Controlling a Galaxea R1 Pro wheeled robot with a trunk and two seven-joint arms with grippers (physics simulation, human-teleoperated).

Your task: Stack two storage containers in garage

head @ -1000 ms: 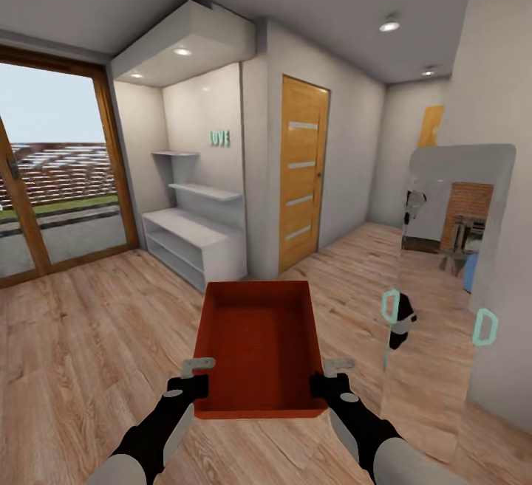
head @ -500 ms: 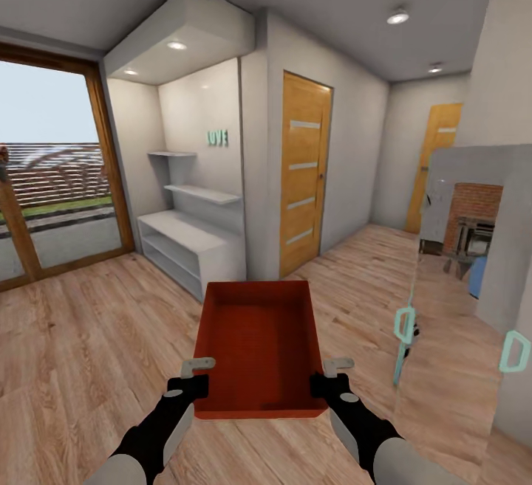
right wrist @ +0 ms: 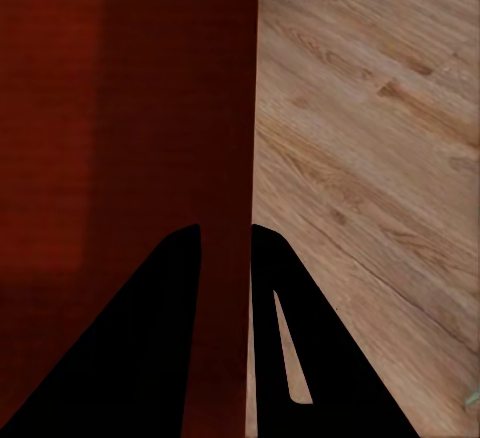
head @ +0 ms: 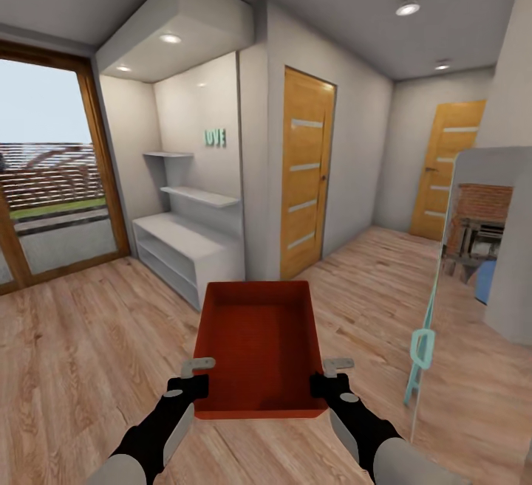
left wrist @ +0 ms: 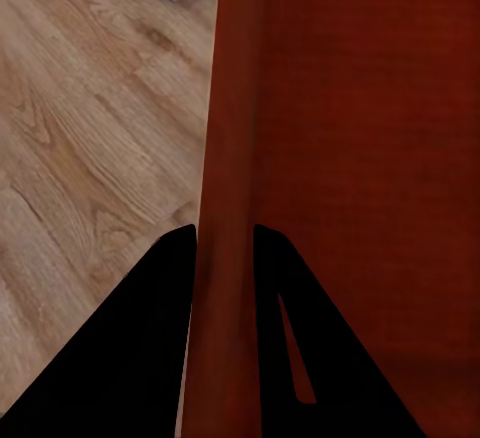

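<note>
- One red-orange storage container (head: 258, 348) sits at lower centre of the head view, held above the light wood-plank floor (head: 81, 352), open top up, interior empty.
- The left gripper (head: 193, 376) is closed on the container's left wall near the corner closest to the robot. In the left wrist view its two dark fingers (left wrist: 150, 348) straddle the wall of the container (left wrist: 330, 158), one on each side of the rim.
- The right gripper (head: 326, 376) is closed on the right wall near the matching corner. In the right wrist view its fingers (right wrist: 160, 348) clamp the wall of the container (right wrist: 130, 108) the same way, with the plank floor (right wrist: 370, 158) on the outer side.
- The container's far edge lies level and points toward the corner of the grey wall between the white shelf unit (head: 185, 249) and the near tan door (head: 304, 175).
- The near tan door, with pale horizontal slats, is shut; it stands just right of centre.
- A second tan door (head: 447, 167) stands at the end of a corridor in the right half of the frame. Open floor runs from the container's right side to it.
- A glass sliding door with wooden frame (head: 96, 167) occupies the left edge. Bare floor extends between it and the shelf unit.
- A tall mirror panel (head: 473, 249) at the right edge reflects a brick fireplace; its near edge bears a teal handle (head: 421, 345), well apart from the right gripper.
</note>
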